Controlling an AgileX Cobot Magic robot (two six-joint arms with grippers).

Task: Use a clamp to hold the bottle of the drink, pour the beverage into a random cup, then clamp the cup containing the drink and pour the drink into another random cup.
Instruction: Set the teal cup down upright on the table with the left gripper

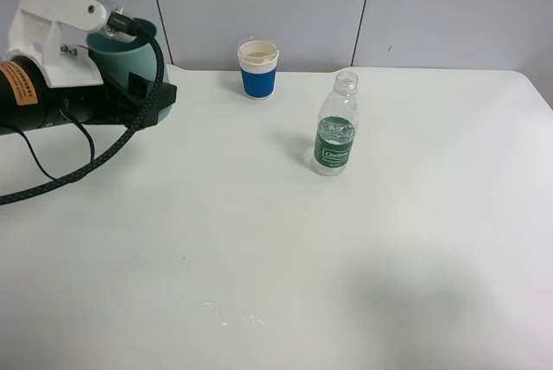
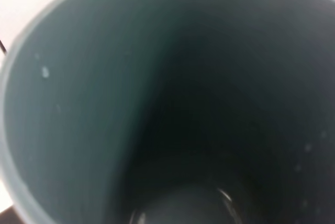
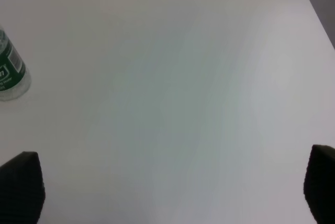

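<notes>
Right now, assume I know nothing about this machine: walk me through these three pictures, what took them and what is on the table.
This is a robot with two arms, each ending in a claw. One picture comes from a camera mounted high above the white table. The other two come from small cameras on the arms' wrists.

From above, the left arm reaches in from the left edge. Its left claw is shut on a teal cup. That arm's wrist camera looks into the teal cup's dark inside, where something glints at the bottom.

On the table stand a blue-sleeved paper cup at the back and an uncapped clear bottle with a green label, both upright.

The right wrist camera shows the open right claw over bare table, the bottle to one side.
</notes>
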